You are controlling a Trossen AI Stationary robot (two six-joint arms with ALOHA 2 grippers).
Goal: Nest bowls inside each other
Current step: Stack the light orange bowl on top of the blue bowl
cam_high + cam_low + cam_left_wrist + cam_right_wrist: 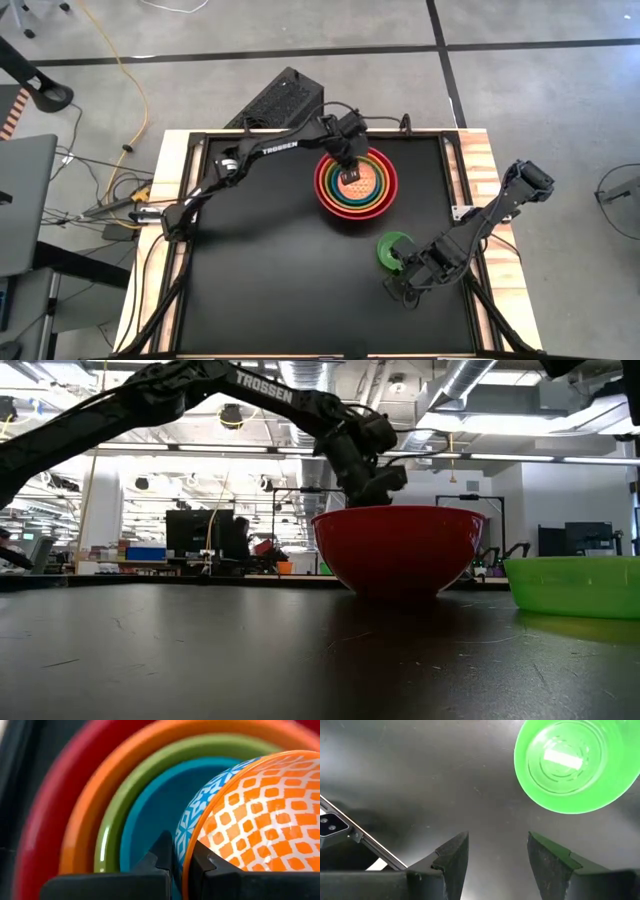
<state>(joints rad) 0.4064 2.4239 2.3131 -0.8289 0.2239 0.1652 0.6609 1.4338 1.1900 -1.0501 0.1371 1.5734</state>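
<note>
The red bowl [322, 180] sits upright, mouth up, at about one o'clock from the middle of the black table [260, 280]. Nested in it, rims ringed one inside the next, are the orange bowl [385, 189], the lime green bowl [112, 827] and the teal bowl [150, 815]. Being round, none of them has a long axis; each opens straight up.

The left gripper [347, 166] reaches over this stack from the nine o'clock side of the table. Its fingers [162, 855] are pinched tight on the rim of the patterned bowl [260, 815] — orange with white dots inside, blue and white outside. In the left wrist view this bowl leans, its rim raised where it is held, and it sits within the teal bowl. From the low view the gripper dips just below the red rim.

The small green bowl [392, 247] stands alone, mouth up, at about five o'clock from the stack, near it but apart. In the low view its wall shows at the right edge, level on the table.

The right gripper [497, 852] hovers just beside the small green bowl, at roughly five o'clock from it, fingers half open and empty — bare table lies between them. The right arm [500, 205] comes in from the table's three o'clock edge.
</note>
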